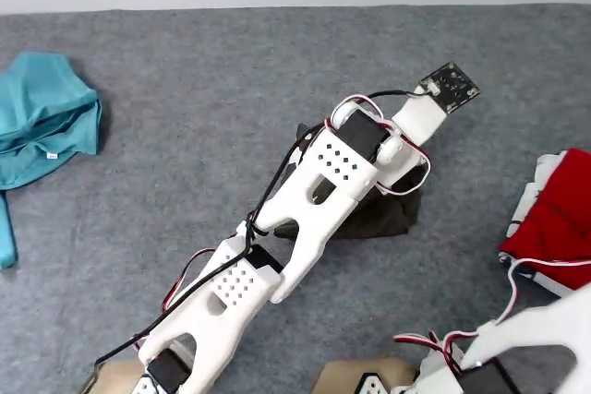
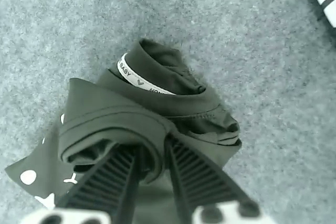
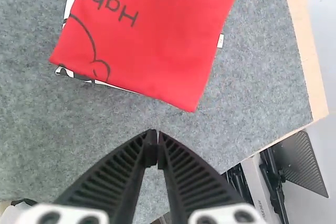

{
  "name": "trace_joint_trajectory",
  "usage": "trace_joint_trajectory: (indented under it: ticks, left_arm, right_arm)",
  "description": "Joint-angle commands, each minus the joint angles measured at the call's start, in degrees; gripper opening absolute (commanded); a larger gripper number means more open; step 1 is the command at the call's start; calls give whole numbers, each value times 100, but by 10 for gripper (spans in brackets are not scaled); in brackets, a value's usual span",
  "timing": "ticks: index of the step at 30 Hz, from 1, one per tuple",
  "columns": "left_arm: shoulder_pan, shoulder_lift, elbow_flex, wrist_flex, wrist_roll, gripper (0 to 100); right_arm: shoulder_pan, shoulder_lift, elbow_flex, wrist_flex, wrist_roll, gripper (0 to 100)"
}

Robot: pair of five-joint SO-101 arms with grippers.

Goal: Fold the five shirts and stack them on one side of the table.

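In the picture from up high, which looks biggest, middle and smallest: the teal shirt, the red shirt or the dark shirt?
1. the teal shirt
2. the red shirt, cut off at the picture's edge
3. the dark shirt, but the arm covers much of it, so the last two are unsure.

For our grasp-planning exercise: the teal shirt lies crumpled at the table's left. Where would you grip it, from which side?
Grip the teal shirt probably at its bunched edge facing the middle of the table, coming down from that side: the cloth there piles into raised folds to pinch, while its far part runs out of view.
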Motion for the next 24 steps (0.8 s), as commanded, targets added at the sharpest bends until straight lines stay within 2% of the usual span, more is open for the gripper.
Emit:
trace_joint_trajectory:
  ticks: [1,8,14,20,24]
  left_arm:
    - [97,-193,-321,18,35,136]
    - [237,-466,-945,571,9,163]
    - [-264,-747,-945,580,26,152]
    - [-914,-756,-207,571,-325,16]
    - [-905,-747,470,554,-448,23]
  right_arm:
    - [66,-233,-229,215,44,10]
    - [40,-233,-229,215,44,10]
    - [40,-233,-229,215,44,10]
    - [40,-233,-229,215,44,10]
    - [40,-233,-229,215,44,10]
